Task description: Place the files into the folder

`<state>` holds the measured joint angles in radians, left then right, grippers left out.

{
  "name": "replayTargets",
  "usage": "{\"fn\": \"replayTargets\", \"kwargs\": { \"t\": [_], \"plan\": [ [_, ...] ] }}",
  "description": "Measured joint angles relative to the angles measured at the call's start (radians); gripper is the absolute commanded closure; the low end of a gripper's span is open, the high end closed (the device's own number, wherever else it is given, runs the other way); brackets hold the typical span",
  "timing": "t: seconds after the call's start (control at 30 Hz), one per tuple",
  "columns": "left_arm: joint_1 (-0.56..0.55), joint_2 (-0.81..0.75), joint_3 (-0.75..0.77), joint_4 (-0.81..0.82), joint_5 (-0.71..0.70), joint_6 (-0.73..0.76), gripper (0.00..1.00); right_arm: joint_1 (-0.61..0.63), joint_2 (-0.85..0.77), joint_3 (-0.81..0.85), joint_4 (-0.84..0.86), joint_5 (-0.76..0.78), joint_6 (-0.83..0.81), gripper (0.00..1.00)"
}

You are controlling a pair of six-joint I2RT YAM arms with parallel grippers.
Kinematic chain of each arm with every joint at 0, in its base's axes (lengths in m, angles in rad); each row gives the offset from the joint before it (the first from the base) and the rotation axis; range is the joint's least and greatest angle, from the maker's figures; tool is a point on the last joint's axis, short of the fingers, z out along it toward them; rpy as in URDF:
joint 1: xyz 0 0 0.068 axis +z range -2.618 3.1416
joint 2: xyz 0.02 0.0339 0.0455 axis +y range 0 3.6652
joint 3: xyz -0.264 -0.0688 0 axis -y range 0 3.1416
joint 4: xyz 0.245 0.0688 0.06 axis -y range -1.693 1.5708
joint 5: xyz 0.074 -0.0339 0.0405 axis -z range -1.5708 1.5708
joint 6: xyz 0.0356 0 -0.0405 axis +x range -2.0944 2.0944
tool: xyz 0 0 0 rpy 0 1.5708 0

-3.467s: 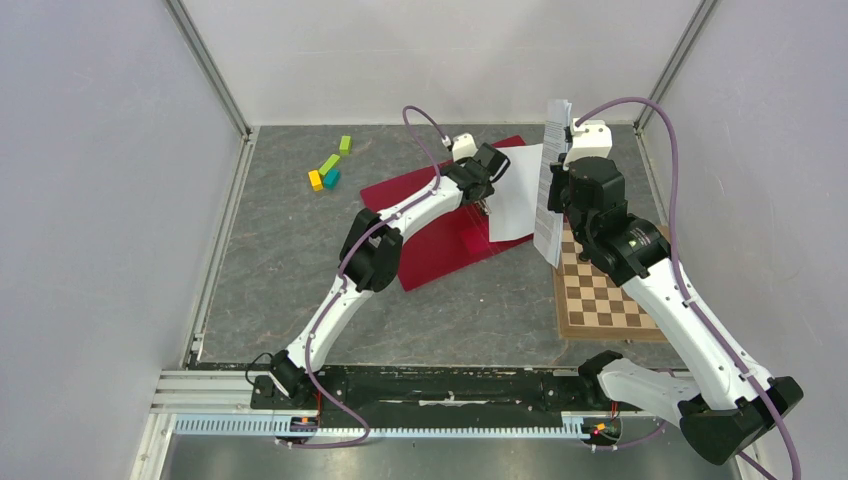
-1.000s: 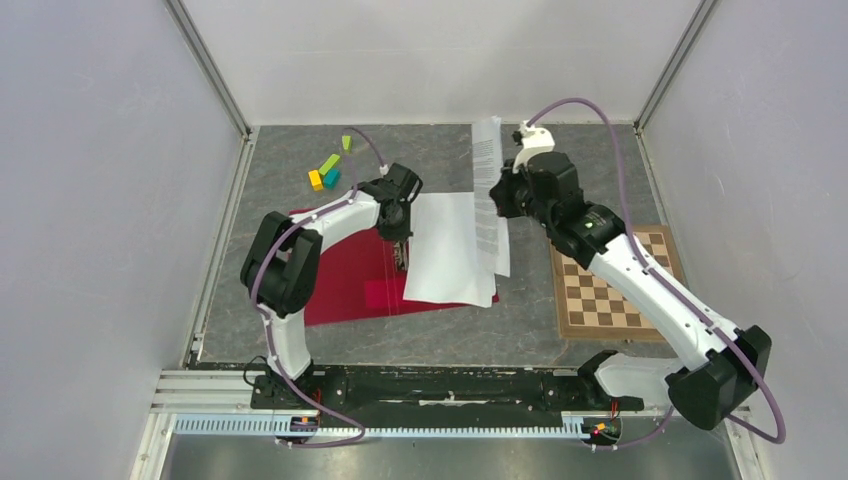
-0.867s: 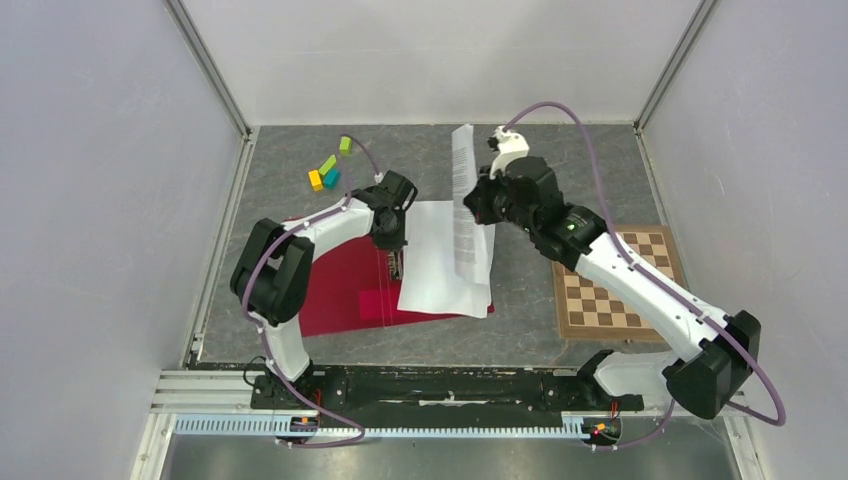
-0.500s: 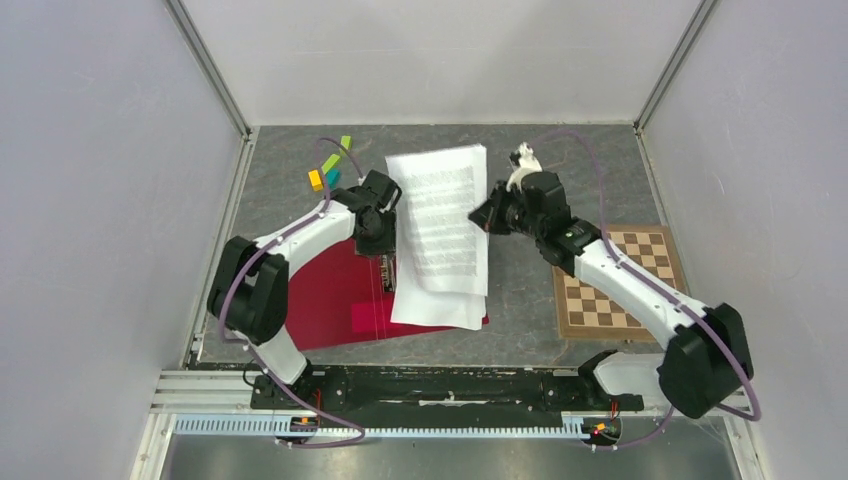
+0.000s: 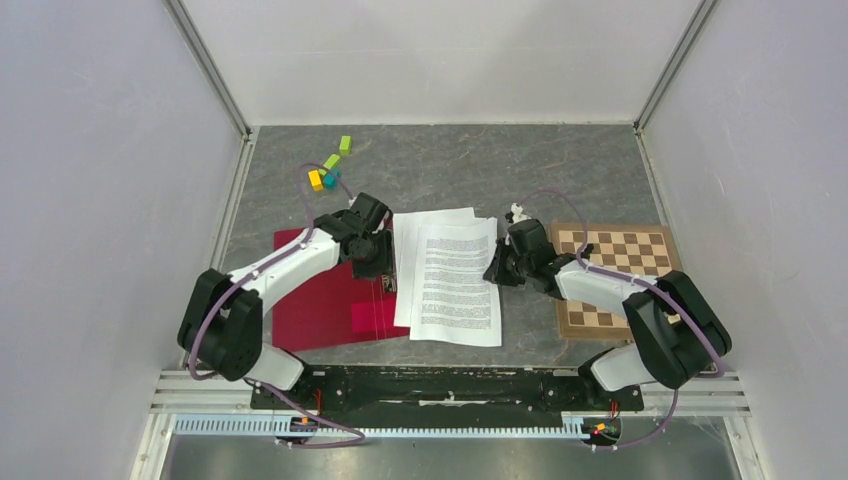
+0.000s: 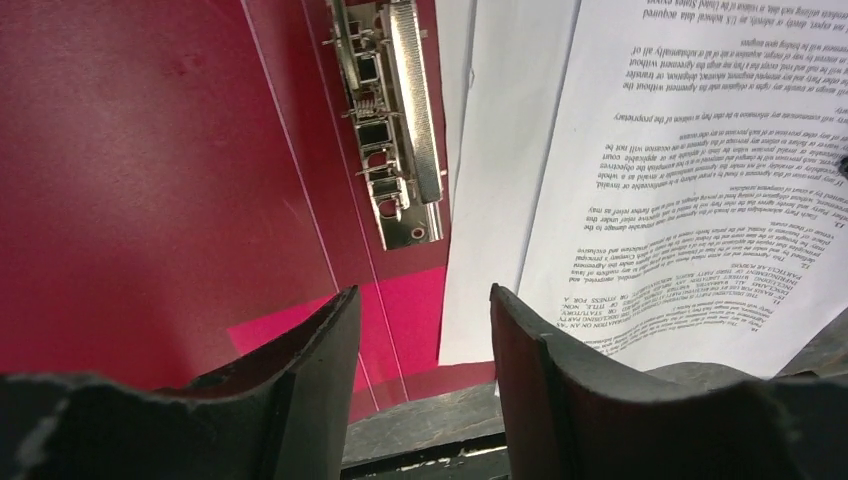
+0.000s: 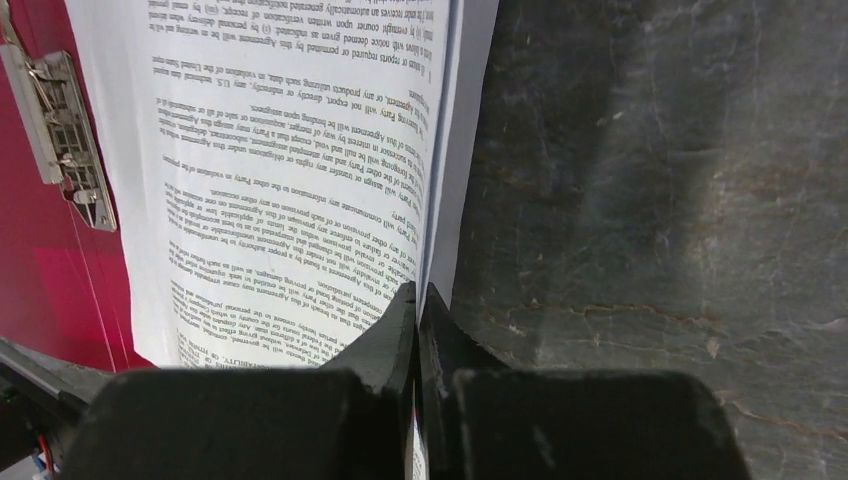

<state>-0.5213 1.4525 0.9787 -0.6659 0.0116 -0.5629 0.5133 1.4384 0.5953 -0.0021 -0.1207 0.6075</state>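
Top view high at six o'clock, facing twelve, wrist views close at nine and three o'clock of the files [image 5: 447, 280], both sharing the folder [image 5: 320, 310] clip [image 6: 395, 120].

Files [image 5: 455, 280]: top sheet covered in dense black paragraph print, lying at 3 o'clock from the folder [image 5: 320, 305]. In the top view only lines of print show, no words legible. Both wrist views show the print upside down. "Agreement" and "Party" can be made out, repeated, on the top sheet; many other words are too small or blurred to read.
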Motion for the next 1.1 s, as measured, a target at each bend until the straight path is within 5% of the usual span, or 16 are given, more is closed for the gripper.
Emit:
{"fn": "replayTargets", "kwargs": {
  "t": [0.13, 0.5, 0.77, 1.1],
  "plan": [
    [-0.011, 0.052, 0.027, 0.001, 0.003, -0.013, 0.35, 0.000, 0.000, 0.018, 0.010, 0.022, -0.010, 1.00],
    [0.041, 0.464, 0.531, 0.059, -0.071, 0.024, 0.25, 0.000, -0.015, 0.080, 0.010, 0.054, -0.073, 1.00],
    [0.163, 0.645, 0.618, 0.085, 0.022, 0.092, 0.24, 0.000, -0.014, 0.085, 0.013, 0.033, -0.101, 1.00],
    [0.190, 0.718, 0.677, 0.119, 0.172, 0.120, 0.26, 0.000, 0.019, 0.085, 0.039, 0.020, -0.113, 1.00]
  ]
}}
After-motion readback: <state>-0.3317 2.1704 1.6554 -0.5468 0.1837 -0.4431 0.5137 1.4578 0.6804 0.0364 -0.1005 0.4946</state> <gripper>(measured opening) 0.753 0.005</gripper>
